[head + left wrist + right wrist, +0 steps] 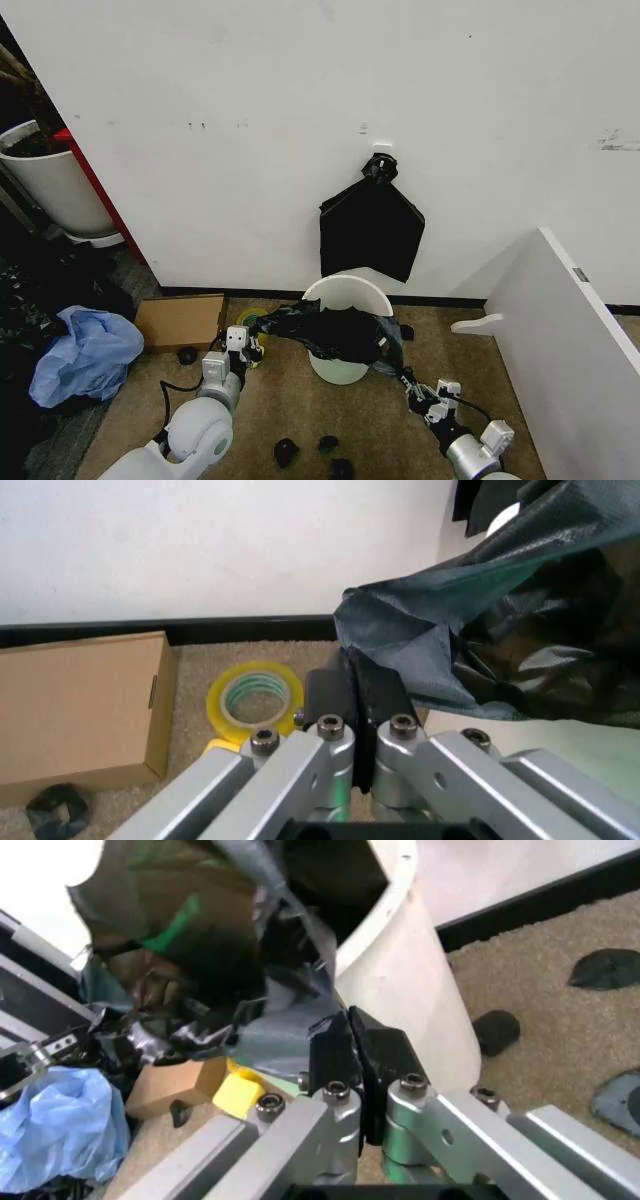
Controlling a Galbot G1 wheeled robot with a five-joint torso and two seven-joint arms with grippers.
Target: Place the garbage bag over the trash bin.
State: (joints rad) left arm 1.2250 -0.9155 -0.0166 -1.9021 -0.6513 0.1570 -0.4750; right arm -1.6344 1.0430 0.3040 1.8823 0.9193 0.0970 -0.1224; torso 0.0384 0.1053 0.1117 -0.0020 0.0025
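Observation:
The trash bin (345,296) is a small cream bin standing on the carpet by the wall. The garbage bag (330,332), black and crinkly, is stretched across the bin's front half and mouth. At the bag's left edge, my left gripper (257,336) is shut on it, and the left wrist view shows the pinched film (440,637) at the fingertips (352,684). My right gripper (405,381) is shut on the bag's right edge, low beside the bin. In the right wrist view its tips (350,1039) clamp the plastic (220,952) between them, beside the bin wall (410,990).
A flat black bundle (372,228) hangs on the wall above the bin. A cardboard box (180,320) and yellow tape roll (255,697) lie to the left, past them a blue bag (85,355) and white tub (50,185). A white panel (560,330) stands right. Black scraps (286,452) lie near me.

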